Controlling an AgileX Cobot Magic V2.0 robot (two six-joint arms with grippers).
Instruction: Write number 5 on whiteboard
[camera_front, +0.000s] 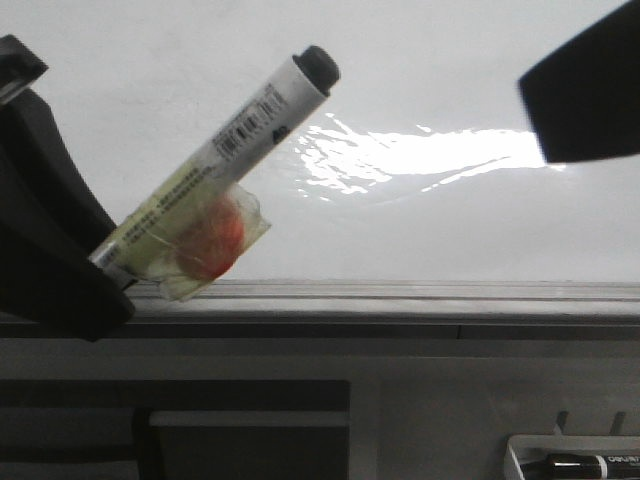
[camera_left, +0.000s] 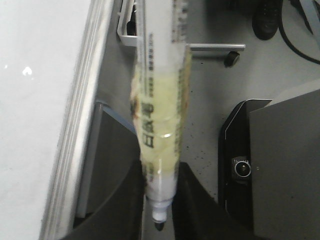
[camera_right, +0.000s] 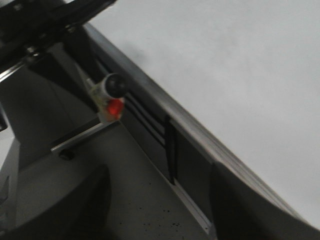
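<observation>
The whiteboard (camera_front: 450, 230) fills the front view, glossy white with a bright glare patch and a grey rail (camera_front: 420, 292) along its lower edge. No number 5 shows on it. My left gripper (camera_front: 60, 260) is shut on a white marker (camera_front: 230, 140) wrapped in yellowish tape with a red blob. The marker slants up to the right in front of the board, dark end uppermost. In the left wrist view the marker (camera_left: 161, 100) sits between the fingers (camera_left: 120, 205), its black nib low. My right gripper (camera_right: 160, 210) is open and empty beside the rail (camera_right: 165, 112).
A white tray (camera_front: 520, 455) holding another black marker (camera_front: 590, 463) sits at the bottom right. The right arm shows as a dark shape (camera_front: 585, 90) at the top right. A grey cabinet face (camera_front: 300, 400) lies below the rail.
</observation>
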